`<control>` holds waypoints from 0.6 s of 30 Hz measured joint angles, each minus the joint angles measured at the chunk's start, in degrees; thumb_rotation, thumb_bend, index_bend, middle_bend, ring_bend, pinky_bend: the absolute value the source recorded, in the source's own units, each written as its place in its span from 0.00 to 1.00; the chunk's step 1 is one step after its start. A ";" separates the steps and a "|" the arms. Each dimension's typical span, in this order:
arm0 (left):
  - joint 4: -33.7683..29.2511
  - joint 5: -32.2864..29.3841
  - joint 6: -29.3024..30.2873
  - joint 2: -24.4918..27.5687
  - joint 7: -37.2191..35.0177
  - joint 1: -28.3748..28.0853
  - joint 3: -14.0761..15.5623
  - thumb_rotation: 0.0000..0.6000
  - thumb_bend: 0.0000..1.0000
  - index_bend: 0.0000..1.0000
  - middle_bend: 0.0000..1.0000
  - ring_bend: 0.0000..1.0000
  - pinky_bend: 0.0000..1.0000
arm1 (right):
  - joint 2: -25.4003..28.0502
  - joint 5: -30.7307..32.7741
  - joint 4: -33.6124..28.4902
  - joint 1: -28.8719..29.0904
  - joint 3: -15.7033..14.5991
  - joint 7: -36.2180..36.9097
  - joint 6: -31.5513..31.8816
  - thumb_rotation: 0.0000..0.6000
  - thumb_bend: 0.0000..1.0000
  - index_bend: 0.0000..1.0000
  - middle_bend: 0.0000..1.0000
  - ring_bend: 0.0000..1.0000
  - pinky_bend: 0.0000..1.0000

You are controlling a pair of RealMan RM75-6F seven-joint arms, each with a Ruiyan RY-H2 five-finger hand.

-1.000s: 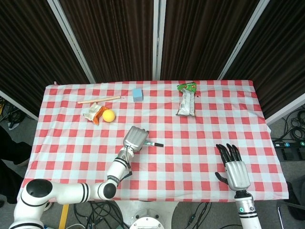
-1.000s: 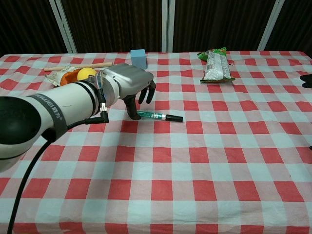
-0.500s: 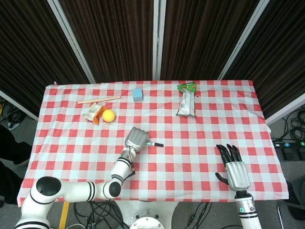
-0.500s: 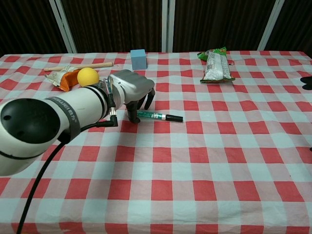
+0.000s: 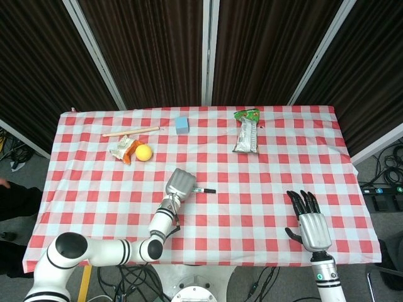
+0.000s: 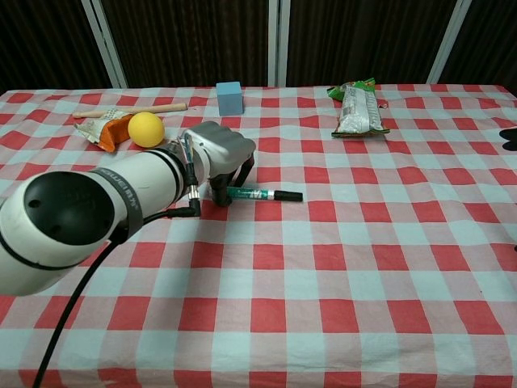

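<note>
A green marker with a black cap lies flat on the red-and-white checked tablecloth, near the middle. My left hand hangs low over the marker's left end, palm down. Its fingers are curled downward, with the thumb in front of the marker and the other fingers behind it. The marker still rests on the cloth. My right hand lies at the near right of the table with fingers spread, holding nothing. Only its dark fingertips show at the chest view's right edge.
A yellow ball sits beside an orange-and-white wrapper at the far left. A wooden stick lies behind them. A blue cube and a snack bag lie along the far edge.
My left hand has sunk lower over the marker's left end and its arm has drawn nearer. The marker and my right hand have stayed in place.
</note>
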 measured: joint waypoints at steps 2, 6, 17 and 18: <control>0.21 -0.03 0.15 -0.10 -0.11 -0.01 0.18 1.00 0.33 0.50 0.52 0.97 0.84 | -0.02 0.01 0.03 0.03 0.00 0.02 -0.01 1.00 0.03 0.02 0.11 0.00 0.00; 0.34 0.42 0.34 -0.13 -0.62 0.04 0.37 1.00 0.35 0.54 0.56 0.97 0.84 | -0.05 0.09 0.09 0.04 -0.02 0.03 -0.05 1.00 0.03 0.02 0.11 0.00 0.00; -0.71 3.62 1.04 0.44 -3.83 0.72 0.54 1.00 0.38 0.58 0.60 0.99 0.86 | -0.29 -0.66 0.00 0.55 0.03 -0.24 0.04 1.00 0.03 0.07 0.14 0.00 0.00; -1.02 4.09 1.17 0.56 -4.27 0.82 0.52 1.00 0.38 0.58 0.60 0.99 0.86 | -0.36 -1.02 0.04 0.73 0.19 -0.22 0.26 1.00 0.03 0.10 0.15 0.00 0.00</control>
